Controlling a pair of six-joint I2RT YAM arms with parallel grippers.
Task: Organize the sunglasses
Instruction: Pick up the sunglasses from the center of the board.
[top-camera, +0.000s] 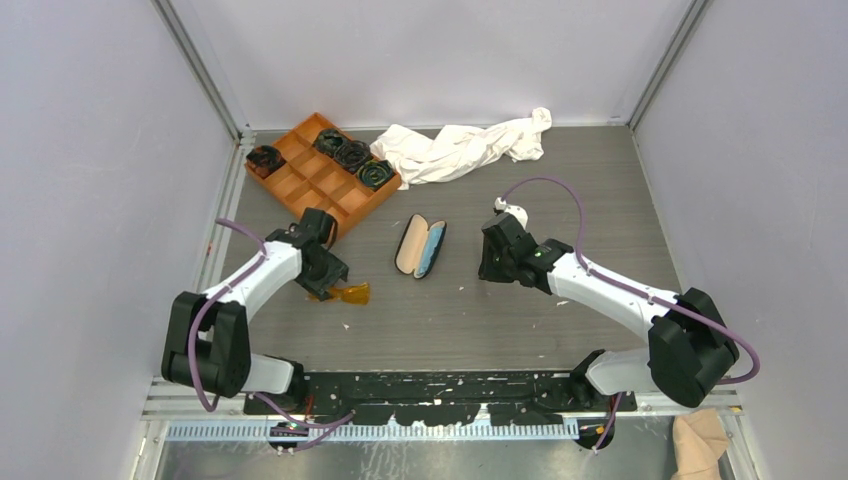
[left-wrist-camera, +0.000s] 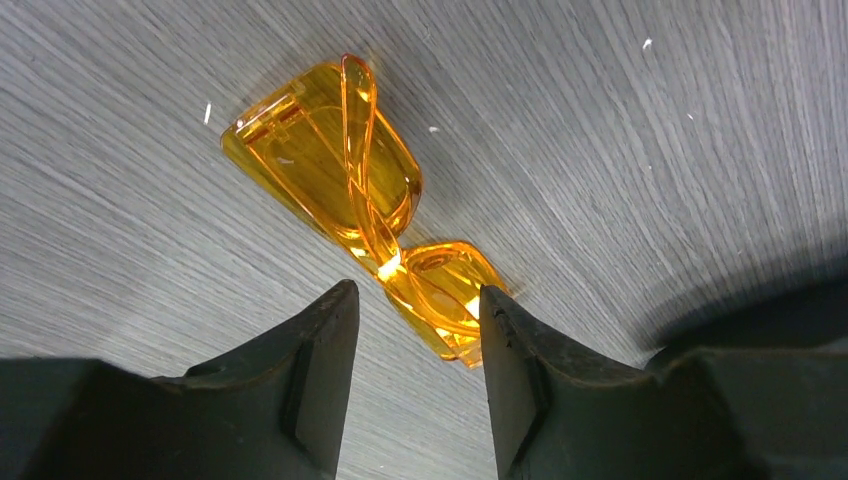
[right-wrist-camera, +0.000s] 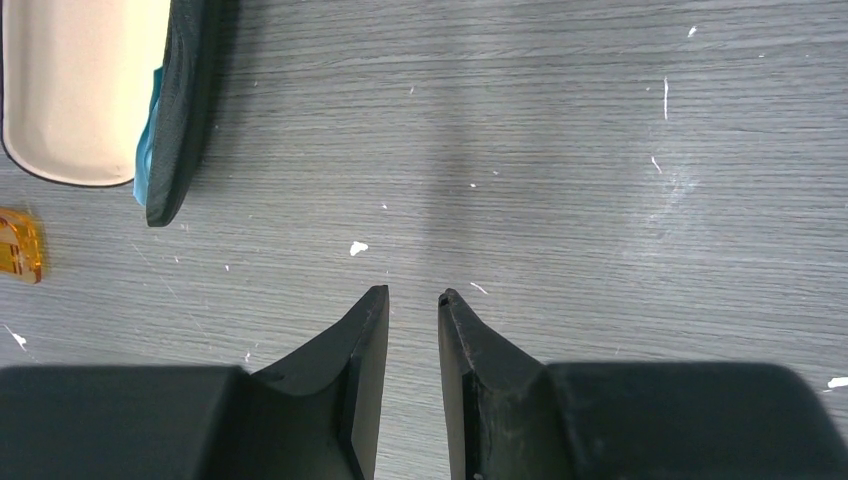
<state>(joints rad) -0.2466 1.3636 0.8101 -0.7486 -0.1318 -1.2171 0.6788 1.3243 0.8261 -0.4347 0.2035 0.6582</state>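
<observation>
The sunglasses (top-camera: 352, 294) (left-wrist-camera: 340, 170), amber and folded, lie on the grey table left of centre. My left gripper (top-camera: 324, 287) (left-wrist-camera: 415, 290) hangs right over their near end. It is open, and one lens end sits just past the tips, close to the right finger (left-wrist-camera: 510, 340). An open black case (top-camera: 420, 248) (right-wrist-camera: 90, 90) with beige lining lies at the table's middle, a blue cloth (right-wrist-camera: 150, 150) in its other half. My right gripper (top-camera: 485, 268) (right-wrist-camera: 412, 292) hovers right of the case, jaws slightly apart with nothing between them. A corner of the sunglasses (right-wrist-camera: 20, 245) shows at the far left of the right wrist view.
An orange compartment tray (top-camera: 310, 185) with several black coiled items (top-camera: 352, 152) stands at the back left, just beyond my left arm. A crumpled white cloth (top-camera: 465, 145) lies at the back centre. Grey walls close in both sides.
</observation>
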